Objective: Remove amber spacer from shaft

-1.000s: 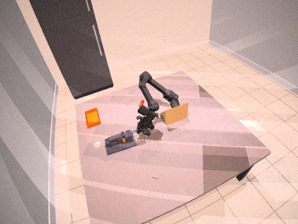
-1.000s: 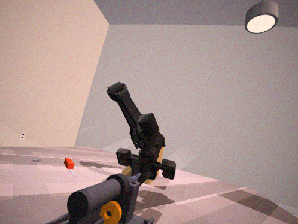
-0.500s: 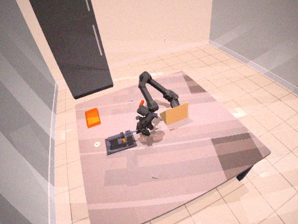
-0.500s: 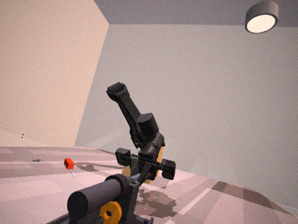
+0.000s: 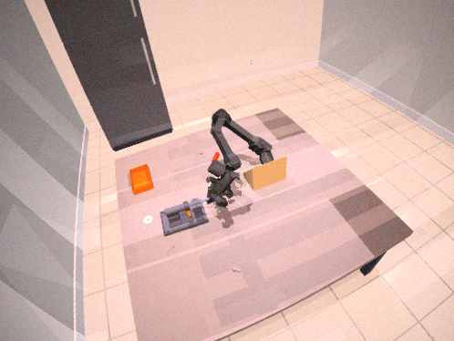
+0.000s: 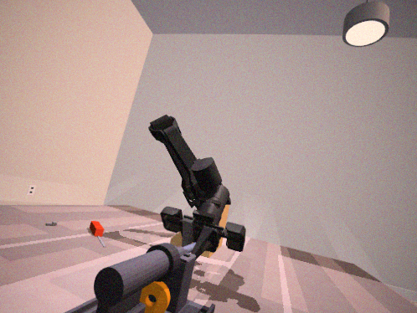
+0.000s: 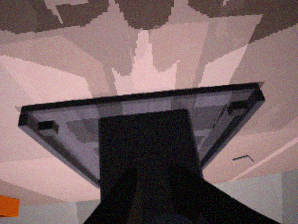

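My gripper [image 5: 209,199] [image 6: 196,247] [image 7: 153,175] is shut on the light blue-grey shaft [image 5: 203,201] [image 6: 187,248], at the end that sticks out of the grey housing fixture. The fixture's base [image 5: 186,228] [image 7: 140,99] lies on the table, with a thick dark cylinder [image 5: 176,208] [image 6: 138,272] along its top. The amber spacer [image 5: 189,213] [image 6: 164,290] shows below and beside this cylinder, tilted, apparently off the shaft and within the fixture. Its lower edge is cut off in the exterior view. I cannot make out other spacers on the shaft. A dark upright block [image 7: 150,145] fills the middle of the wrist view.
An orange box [image 5: 132,181] [image 7: 9,206] stands at the far left. A white ring [image 5: 145,221] lies left of the fixture. A tan panel [image 5: 270,174] stands right of the gripper. A red block [image 5: 215,157] [image 6: 96,228] lies behind the arm. Small bits [image 5: 236,269] lie near the front.
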